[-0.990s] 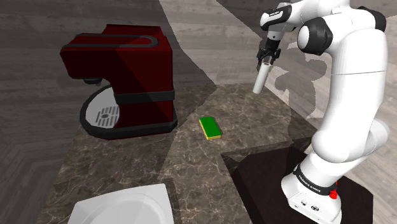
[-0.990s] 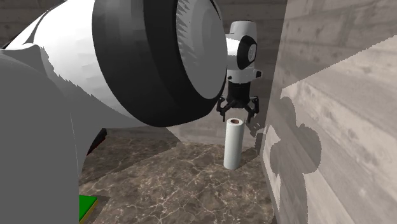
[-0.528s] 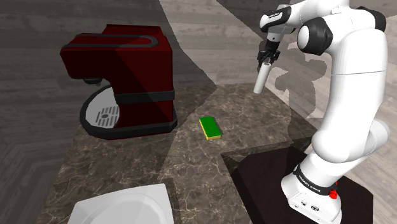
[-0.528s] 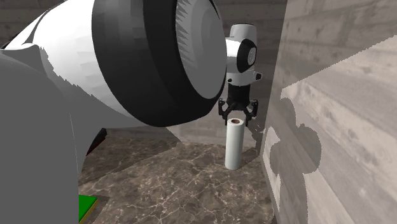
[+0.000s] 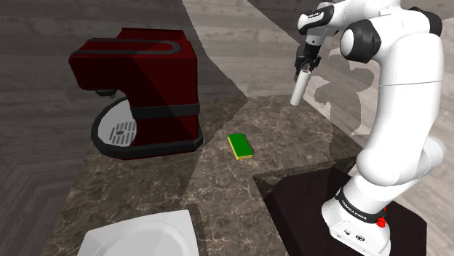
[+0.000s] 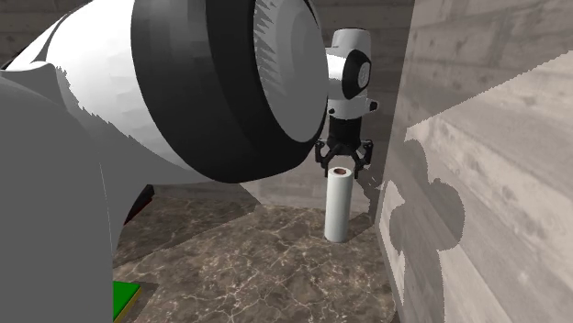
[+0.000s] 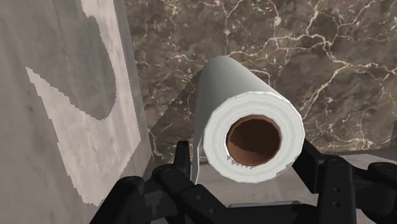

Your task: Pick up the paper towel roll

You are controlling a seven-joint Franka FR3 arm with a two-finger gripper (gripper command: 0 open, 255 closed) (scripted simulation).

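Observation:
The paper towel roll (image 5: 298, 91) is a slim white cylinder with a brown core, standing upright at the far end of the marble counter (image 5: 218, 189), close to the wall. My black gripper (image 5: 305, 67) comes down on it from above and is shut on its top end. In the second exterior view the fingers clasp the roll (image 6: 339, 206) just under its rim, with the gripper (image 6: 342, 165) at the top. In the wrist view the roll (image 7: 251, 133) sits between the two fingers (image 7: 183, 159), its open core facing the camera.
A dark red coffee machine (image 5: 142, 91) stands at the shoulder view's left. A green and yellow sponge (image 5: 240, 145) lies mid-counter. A white square dish (image 5: 142, 236) sits at the near edge. The wood-grain wall (image 6: 477, 183) rises right beside the roll.
The fingers have closed onto the top of the roll. The roll has shifted very slightly upward with the gripper.

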